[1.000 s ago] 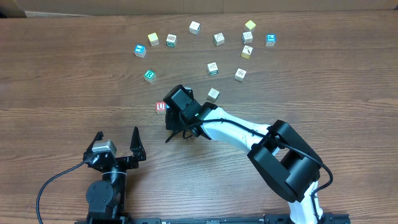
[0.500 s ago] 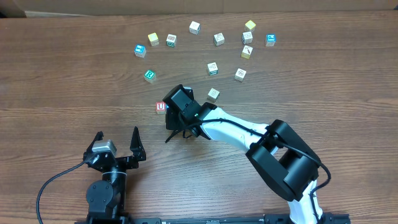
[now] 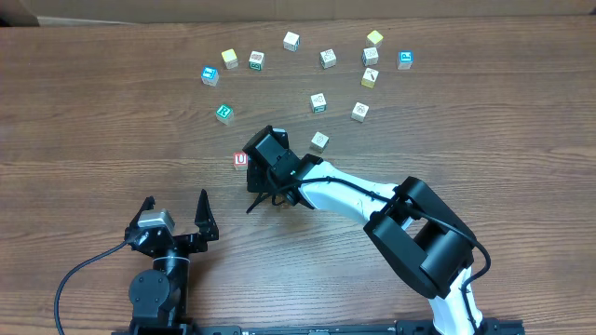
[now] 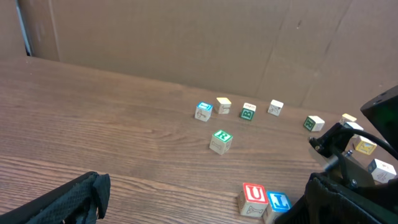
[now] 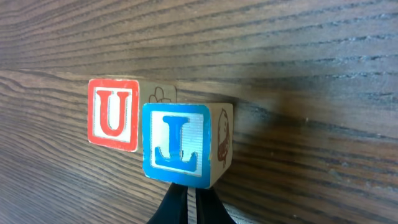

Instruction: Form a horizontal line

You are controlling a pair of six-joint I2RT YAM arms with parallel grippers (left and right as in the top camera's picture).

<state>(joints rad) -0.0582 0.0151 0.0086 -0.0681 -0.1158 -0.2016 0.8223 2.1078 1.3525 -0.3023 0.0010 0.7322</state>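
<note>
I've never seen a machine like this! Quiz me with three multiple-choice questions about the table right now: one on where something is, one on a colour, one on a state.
1. Where is the blue T cube relative to the red U cube?
A. right beside it
B. stacked on it
C. far away from it

2. What colour frames the letter U?
A. yellow
B. red
C. green

3. How is the left pincer?
A. shut on a cube
B. shut, empty
C. open, empty

Answers:
1 A: the left wrist view shows the two side by side.
2 B: the U has a red border.
3 C: in the overhead view it gapes wide with nothing inside.
</note>
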